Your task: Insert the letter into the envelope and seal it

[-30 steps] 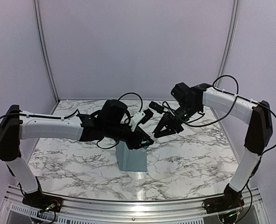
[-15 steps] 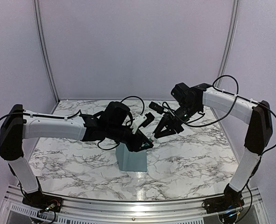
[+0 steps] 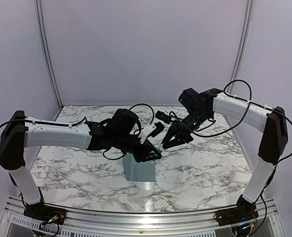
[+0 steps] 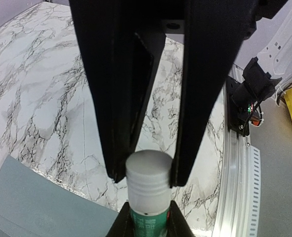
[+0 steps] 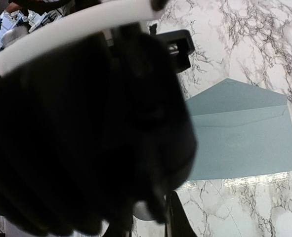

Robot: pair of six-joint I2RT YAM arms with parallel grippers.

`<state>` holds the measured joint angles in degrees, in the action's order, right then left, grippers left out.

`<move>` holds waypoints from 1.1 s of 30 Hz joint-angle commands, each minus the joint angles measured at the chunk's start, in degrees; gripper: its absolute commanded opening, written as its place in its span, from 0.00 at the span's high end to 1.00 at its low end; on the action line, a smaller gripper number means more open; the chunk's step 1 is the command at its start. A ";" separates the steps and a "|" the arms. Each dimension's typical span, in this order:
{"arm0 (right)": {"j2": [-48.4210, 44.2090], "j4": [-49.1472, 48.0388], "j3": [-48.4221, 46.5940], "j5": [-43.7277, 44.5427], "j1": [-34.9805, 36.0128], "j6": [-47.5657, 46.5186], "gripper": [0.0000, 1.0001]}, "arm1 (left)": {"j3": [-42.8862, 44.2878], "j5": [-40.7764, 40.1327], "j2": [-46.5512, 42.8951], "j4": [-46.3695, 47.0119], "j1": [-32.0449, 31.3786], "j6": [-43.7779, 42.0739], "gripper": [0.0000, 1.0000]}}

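Drawn nearer since before, both claws met above the marble bench [image 3: 210, 168], where the blue-grey envelope [image 5: 244, 143] lay flat, flap open: light, limp paper, probably best pinched at an edge. The left claw pinched the glue stick [image 4: 146, 224]; the right claw closed on its white cap [image 4: 146, 165].

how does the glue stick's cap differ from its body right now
The cap is plain white with ridges; the body is green with print. The right gripper comes at the cap from above, its fingers against the cap's sides, while the left gripper pinches the body from below. Shared: cap and body sit joined in one line, held above the marble table.
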<state>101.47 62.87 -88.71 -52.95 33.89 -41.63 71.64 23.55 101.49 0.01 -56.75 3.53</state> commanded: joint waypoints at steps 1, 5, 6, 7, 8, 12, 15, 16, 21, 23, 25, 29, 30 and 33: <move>-0.46 4.37 -4.40 3.98 1.28 -5.47 1.00 | 1.12 0.71 0.52 0.08 -0.03 -0.26 1.00; -0.13 8.40 -9.44 8.11 1.04 -9.52 1.00 | 0.25 0.63 0.06 0.08 -0.03 -0.85 1.00; 0.18 9.38 -10.67 8.80 0.74 -10.02 1.00 | 0.07 0.42 0.05 0.08 -0.03 -1.07 1.00; 0.66 10.31 -11.83 9.31 0.44 -10.54 1.00 | -0.17 0.06 0.00 0.08 -0.04 -1.29 1.00; 1.23 11.35 -12.97 9.55 0.19 -11.00 1.00 | -0.32 -0.42 -0.11 0.08 -0.03 -1.51 1.00; 3.27 15.15 -17.24 8.13 -1.47 -12.13 1.00 | -0.90 -4.80 -0.77 -3.17 -0.03 -3.24 1.00; 3.72 15.79 -18.53 7.00 -2.57 -11.78 1.00 | -1.44 -7.40 -1.25 -4.30 -0.03 -5.79 1.00; 3.73 15.67 -18.66 7.31 -2.79 -11.59 1.00 | -1.49 -7.72 -1.30 -4.60 -0.03 -5.97 1.00; 3.31 13.26 -18.79 8.57 -3.62 -8.66 1.00 | -1.50 -8.34 -1.17 -5.71 -0.07 -6.34 1.00; 3.06 12.18 -18.55 9.55 -4.07 -7.56 1.00 | -1.50 -8.39 -1.27 -5.72 -0.07 -6.18 1.00; 2.65 10.84 -18.12 11.18 -4.60 -6.16 1.00 | -1.74 -8.50 -1.55 -5.72 0.00 -6.14 1.00; 1.37 4.36 -13.73 16.80 -6.75 -0.41 1.00 | -2.39 -8.63 -2.46 -5.47 0.06 -5.77 1.00; 1.14 3.08 -12.44 17.76 -7.41 0.69 1.00 | -2.58 -8.61 -2.67 -5.21 0.06 -5.46 1.00; 0.36 -3.00 -7.84 23.97 -9.68 6.23 1.00 | -3.40 -8.95 -3.16 -3.78 0.04 -4.33 1.00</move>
<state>104.05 68.69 -100.60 -37.67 27.40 -43.55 69.69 15.31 100.97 -4.43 -56.80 -1.72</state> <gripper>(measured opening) 0.118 0.172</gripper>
